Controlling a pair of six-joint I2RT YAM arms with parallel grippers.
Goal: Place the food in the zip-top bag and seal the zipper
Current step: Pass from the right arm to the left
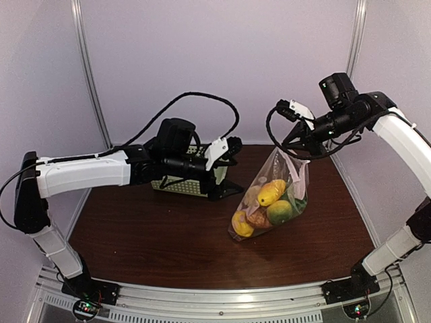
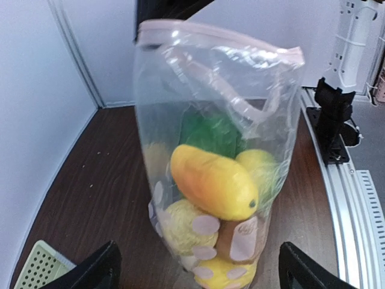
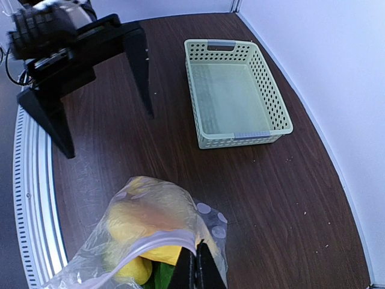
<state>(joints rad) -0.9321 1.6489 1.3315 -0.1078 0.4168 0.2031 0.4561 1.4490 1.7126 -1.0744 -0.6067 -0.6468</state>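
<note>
The zip-top bag (image 1: 273,195) hangs upright over the table, with the food (image 1: 271,192) inside: yellow and orange pieces and green ones. My right gripper (image 1: 297,149) is shut on the bag's top edge and holds it up. In the right wrist view its fingers (image 3: 198,271) pinch the zipper strip (image 3: 150,244). In the left wrist view the bag (image 2: 219,156) stands in front of my left gripper (image 2: 195,271), whose open fingers (image 2: 96,268) flank its lower part without touching it. The zipper (image 2: 222,39) runs along the bag's top. No slider tab shows.
The pale green basket (image 3: 234,90) stands empty at the back of the table, behind my left gripper (image 1: 229,151) in the top view. The right arm's base (image 2: 334,120) and the front rail (image 2: 349,198) lie beyond the bag in the left wrist view.
</note>
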